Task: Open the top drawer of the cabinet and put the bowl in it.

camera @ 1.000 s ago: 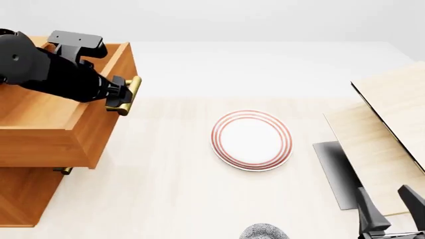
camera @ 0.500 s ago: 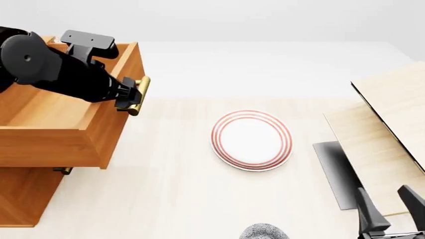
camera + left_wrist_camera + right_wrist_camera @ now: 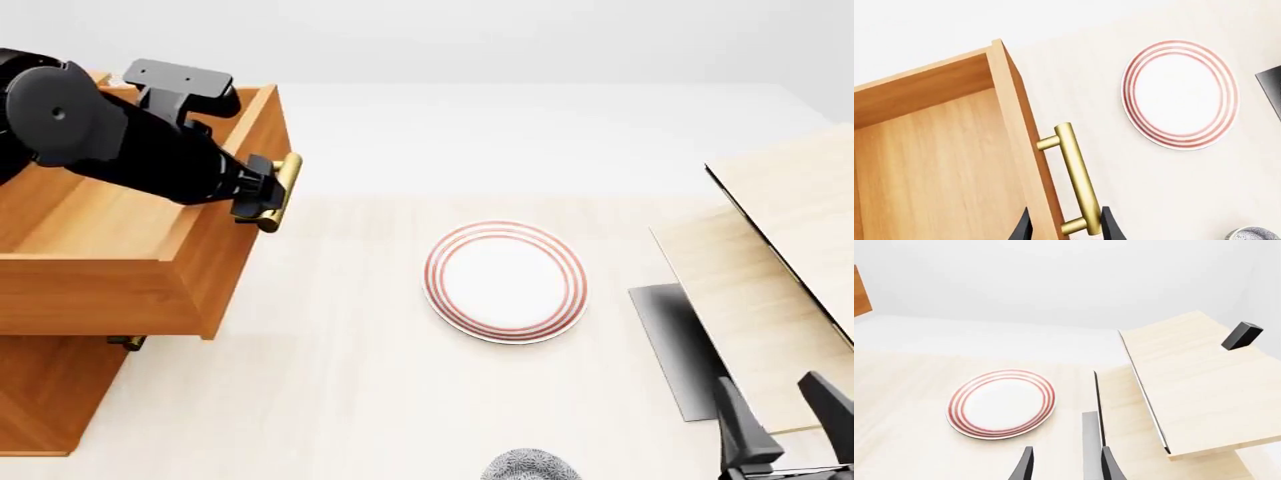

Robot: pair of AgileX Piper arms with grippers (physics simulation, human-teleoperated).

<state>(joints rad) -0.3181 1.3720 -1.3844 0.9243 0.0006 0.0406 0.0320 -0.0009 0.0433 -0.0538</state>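
The cabinet (image 3: 54, 390) stands at the left with its top drawer (image 3: 80, 230) pulled out and empty; the drawer also shows in the left wrist view (image 3: 934, 165). My left gripper (image 3: 260, 190) sits at the near end of the brass handle (image 3: 1074, 170). In the left wrist view my left gripper (image 3: 1065, 220) has its fingers spread on either side of the bar, not touching it. The speckled bowl (image 3: 531, 466) stands at the table's near edge, partly cut off, and also shows in the left wrist view (image 3: 1253, 234). My right gripper (image 3: 765, 385) is open and empty at the near right; it also shows in its own wrist view (image 3: 1067, 452).
A white plate with red rings (image 3: 505, 280) lies mid-table. Pale light-wood boards (image 3: 787, 250) and a dark grey slab (image 3: 667, 340) are at the right. A small black block (image 3: 1242, 335) rests on the upper board. A lower drawer's handle (image 3: 124, 342) peeks out under the open drawer.
The top drawer slid further out with my left gripper between one second and half a second ago. It has stayed still since. The right arm has not moved.
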